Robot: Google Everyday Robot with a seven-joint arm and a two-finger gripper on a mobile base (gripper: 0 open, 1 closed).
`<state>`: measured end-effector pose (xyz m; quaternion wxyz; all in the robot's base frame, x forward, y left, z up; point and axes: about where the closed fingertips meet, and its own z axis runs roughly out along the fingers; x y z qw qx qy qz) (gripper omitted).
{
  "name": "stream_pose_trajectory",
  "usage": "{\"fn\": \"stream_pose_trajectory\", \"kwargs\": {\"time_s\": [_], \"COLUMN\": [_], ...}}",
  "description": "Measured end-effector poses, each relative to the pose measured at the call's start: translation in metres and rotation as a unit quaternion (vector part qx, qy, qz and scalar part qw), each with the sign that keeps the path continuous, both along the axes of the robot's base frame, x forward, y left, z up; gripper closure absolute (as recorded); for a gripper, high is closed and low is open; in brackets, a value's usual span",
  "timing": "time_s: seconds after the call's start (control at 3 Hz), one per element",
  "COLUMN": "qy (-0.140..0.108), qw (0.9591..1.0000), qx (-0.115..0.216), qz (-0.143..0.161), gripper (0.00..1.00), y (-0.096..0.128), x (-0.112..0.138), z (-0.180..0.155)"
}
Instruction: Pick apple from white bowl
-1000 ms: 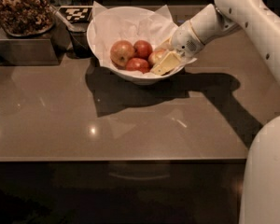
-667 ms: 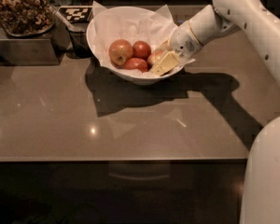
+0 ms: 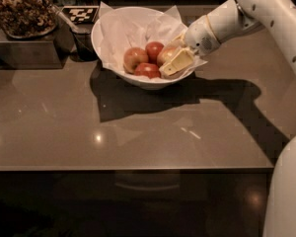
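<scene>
The white bowl (image 3: 104,38), lined with crumpled white paper, stands at the back middle of the brown table. Several apples lie in it. The pinkish-red apple (image 3: 166,54) is at the right side of the pile, partly hidden by my gripper. My gripper (image 3: 171,59) reaches into the bowl from the right, over the rim, and sits right at this apple, with a cream-coloured part in front of it. A red-and-yellow apple (image 3: 134,59) lies at the left, and two deep-red apples (image 3: 154,49) (image 3: 148,70) lie between.
A clear container of brown nuts (image 3: 22,9) stands on a dark box at the back left. A black-and-white marker tag (image 3: 80,14) stands beside the bowl. My white arm (image 3: 266,14) crosses the right side and casts a shadow on the table (image 3: 138,132).
The gripper has shifted slightly in the bowl, and more of the pinkish-red apple shows beside it. The bowl has not moved, but the other apples have shifted slightly to the right.
</scene>
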<state>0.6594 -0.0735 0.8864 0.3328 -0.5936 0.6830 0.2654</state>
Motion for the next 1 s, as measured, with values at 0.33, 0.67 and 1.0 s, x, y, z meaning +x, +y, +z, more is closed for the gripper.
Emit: {"fn": "stream_pose_trajectory", "kwargs": {"time_s": [0.33,0.67,1.0], "qy": [-0.019,-0.037,-0.042], "qw": [0.9986,0.9971,0.9961], "qx": [0.045,0.054,0.069], "qz": [0.021,0.039,0.036], "gripper": [1.00,1.00,1.00], "y": [-0.003,-0.007,-0.017], "x": [-0.012,-0.025,-0.036], "z": [0.049,0.088,0.105]}}
